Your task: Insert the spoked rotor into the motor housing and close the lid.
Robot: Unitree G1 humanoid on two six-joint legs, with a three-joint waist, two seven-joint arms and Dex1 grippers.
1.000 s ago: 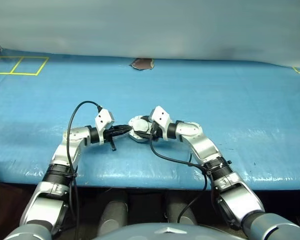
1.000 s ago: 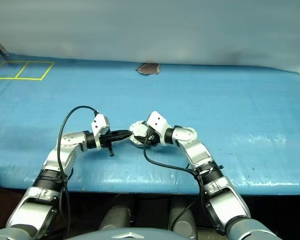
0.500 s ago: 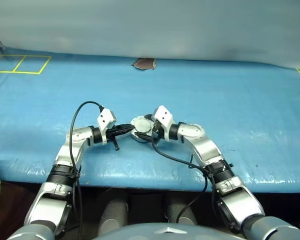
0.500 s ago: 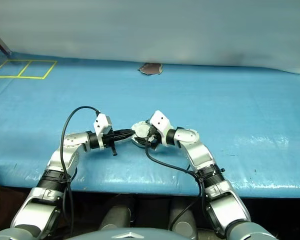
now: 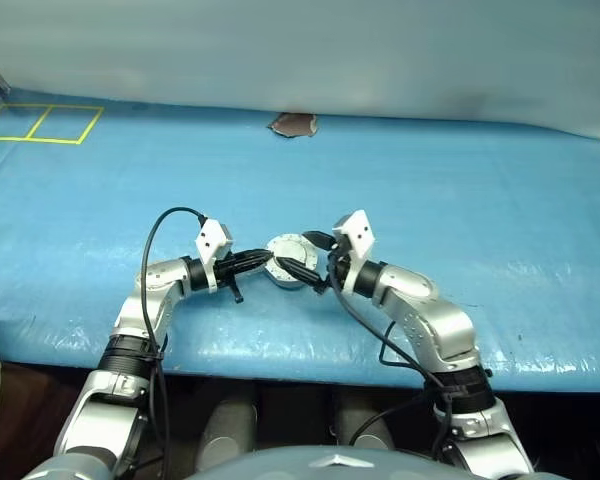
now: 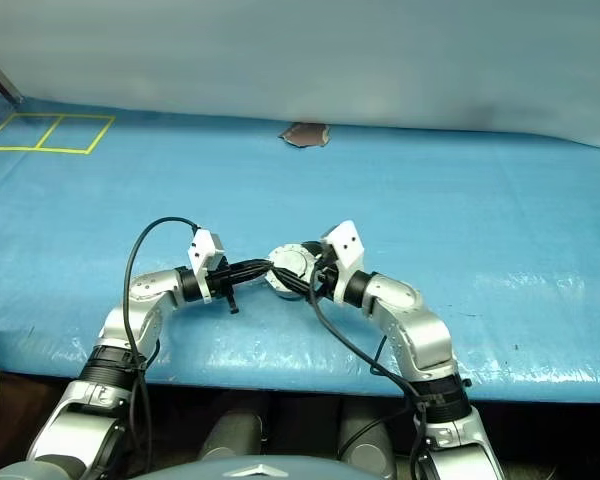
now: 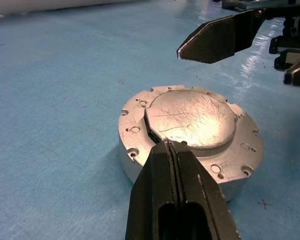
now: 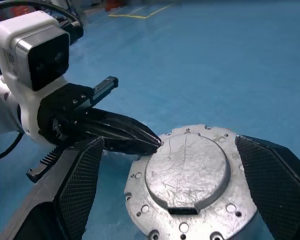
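Silvery metal catches the light at the middle of the blue-covered table (image 5: 500,200), where the motor housing (image 7: 140,145) sits near the front edge with the lid (image 7: 192,117) seated flat on top, smooth face up (a small notch breaks the raised disc's rim on one side). The left gripper (image 7: 170,146) comes in from the robot's left with its two black fingers pressed together, their joined tips resting against the lid's rim at the housing's top edge. The right gripper (image 8: 172,187) faces it from the robot's right, its fingers (image 8: 77,175) spread wide on either side of the housing and not touching it. Both arms meet low over the table. Farther back, well apart from the assembly, a small dark brown patch (image 5: 292,124) lies by the grey wall (image 5: 300,50), and yellow taped squares (image 5: 40,124) mark the far left corner.
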